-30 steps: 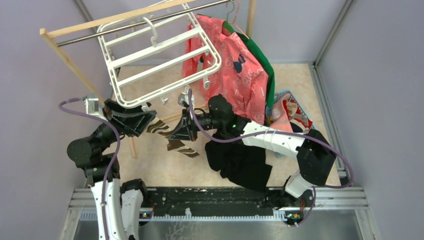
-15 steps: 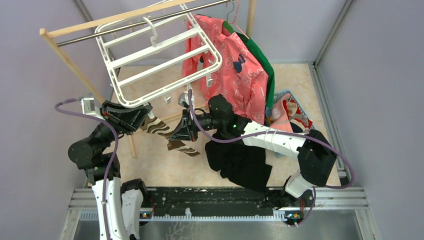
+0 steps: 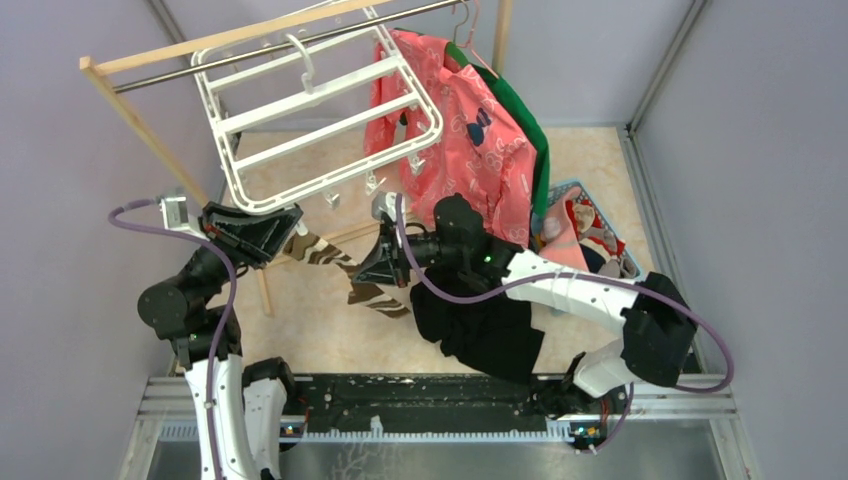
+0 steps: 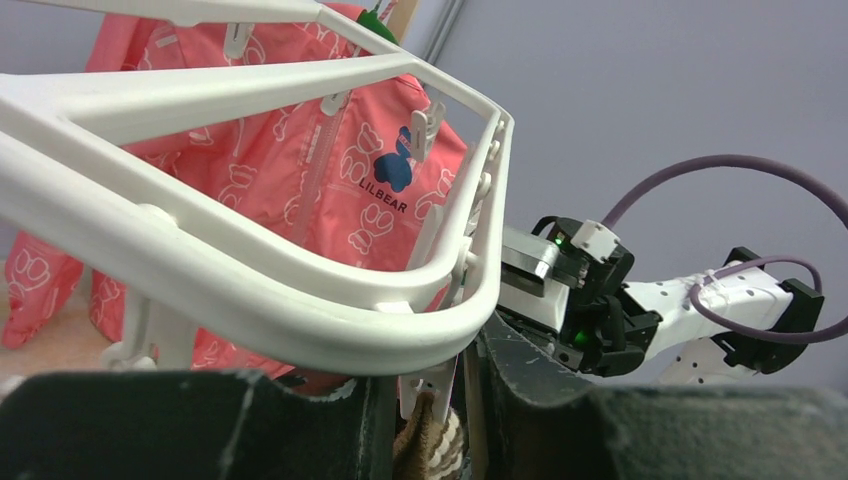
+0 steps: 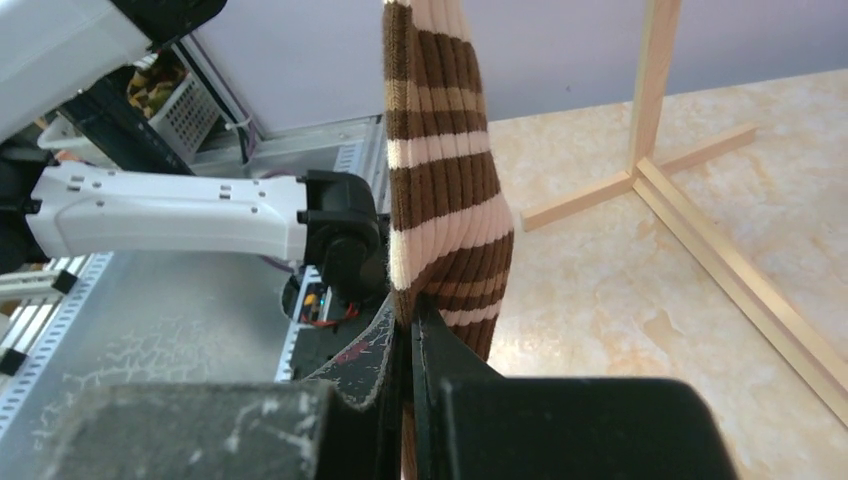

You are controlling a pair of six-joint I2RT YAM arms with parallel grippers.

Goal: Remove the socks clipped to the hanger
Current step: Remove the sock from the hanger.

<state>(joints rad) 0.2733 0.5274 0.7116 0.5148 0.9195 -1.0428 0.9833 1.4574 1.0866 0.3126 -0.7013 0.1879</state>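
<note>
The white drying hanger (image 4: 250,305) hung at eleven o'clock in the overhead view, its lower rim just above the left gripper (image 4: 425,430). The right gripper (image 5: 408,325) was clenched on a brown-and-cream striped sock (image 5: 445,180), which stretched from it toward ten o'clock, up to the left gripper. There the cuff sat between the left fingers under a white clip (image 4: 428,385); whether they pinched it could not be told.

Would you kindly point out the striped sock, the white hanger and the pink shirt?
striped sock (image 5: 440,190): right wrist view, middle of its ribbed body.
white hanger (image 4: 200,275): left wrist view, thick near rim.
pink shirt (image 3: 480,150): top external view, front panel.
</note>
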